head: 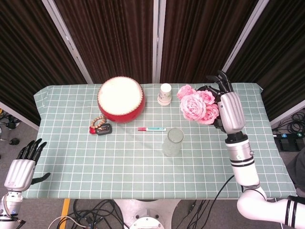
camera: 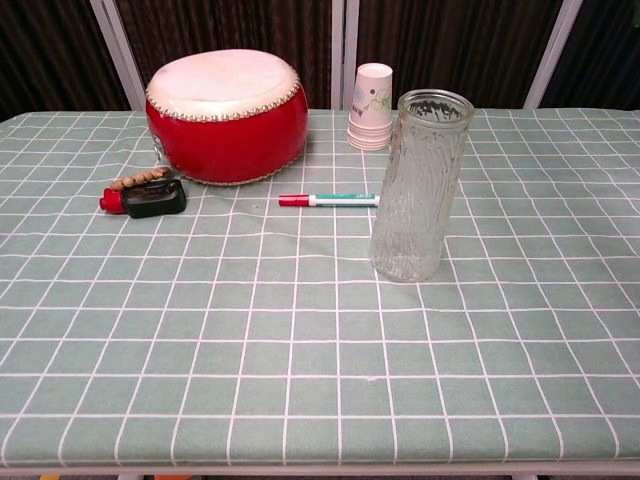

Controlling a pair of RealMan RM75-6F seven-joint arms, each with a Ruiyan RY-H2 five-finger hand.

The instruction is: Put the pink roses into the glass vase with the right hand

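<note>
Closest to my chest camera stands the vase [camera: 419,187], upright on the checked cloth [camera: 300,350] and empty, with bare cloth all round its base. From the head view I see the roses [head: 198,105] beyond the vase [head: 172,141] and to its right, well apart from it, toward the table's far right. My right hand [head: 224,102] is right beside the blooms, fingers reaching past them on the far side; the blooms sit against its palm side. The hand is holding the roses up off the table, though the flowers and the back of the hand hide the stems.

Between roses and vase the cloth is open. Left of the vase, near it, lies a pen [head: 151,129], and behind that a cup stack [head: 165,94] near the far edge. A red drum [head: 120,98] sits farther left, with a small black item and beads [head: 99,126] just in front of it.

My left hand [head: 24,167] hangs off the table's near left corner, fingers spread, holding nothing. Most of the near half of the table is bare cloth.
</note>
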